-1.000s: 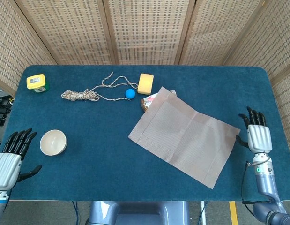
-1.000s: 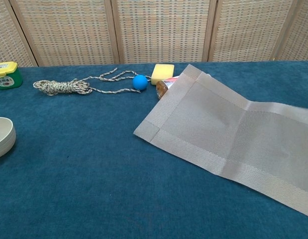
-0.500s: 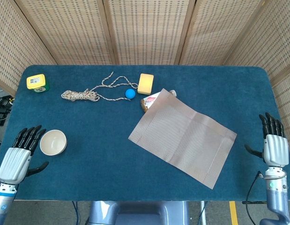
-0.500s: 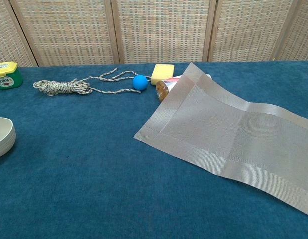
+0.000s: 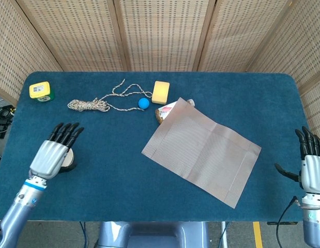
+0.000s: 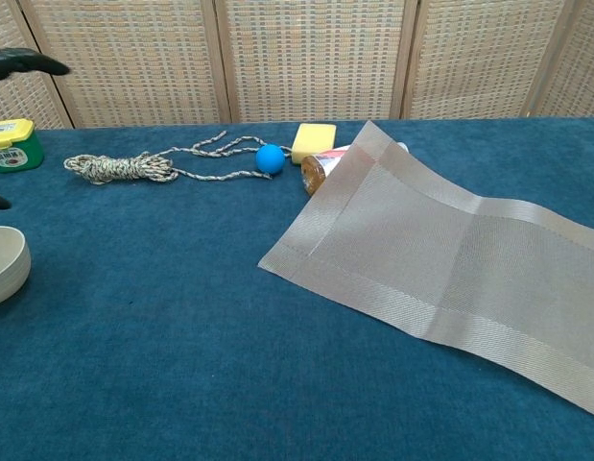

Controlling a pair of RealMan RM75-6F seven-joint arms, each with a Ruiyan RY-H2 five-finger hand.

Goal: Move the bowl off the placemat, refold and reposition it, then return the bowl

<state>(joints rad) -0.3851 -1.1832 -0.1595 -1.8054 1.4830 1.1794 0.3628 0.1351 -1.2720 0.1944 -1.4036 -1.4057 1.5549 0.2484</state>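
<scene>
The grey woven placemat (image 5: 201,152) lies unfolded and askew on the right half of the blue table, also in the chest view (image 6: 450,259). The white bowl (image 6: 4,264) sits on the cloth at the left, far from the mat; in the head view my left hand (image 5: 54,152) covers most of it. That hand hovers over the bowl with fingers spread, and its dark fingertips (image 6: 28,63) show at the top left of the chest view. My right hand (image 5: 310,165) is open over the table's right edge, apart from the mat.
Along the far side lie a yellow-lidded tub (image 5: 41,91), a coil of rope (image 5: 90,105), a blue ball (image 5: 143,103) and a yellow sponge (image 5: 161,92). A small jar (image 5: 165,111) pokes out from under the mat's far corner. Wicker screens stand behind the table.
My left hand has moved forward and to the right until it is over the bowl. My right hand has drawn back from the mat's edge towards the lower right. The mat's near-left corner has flattened out.
</scene>
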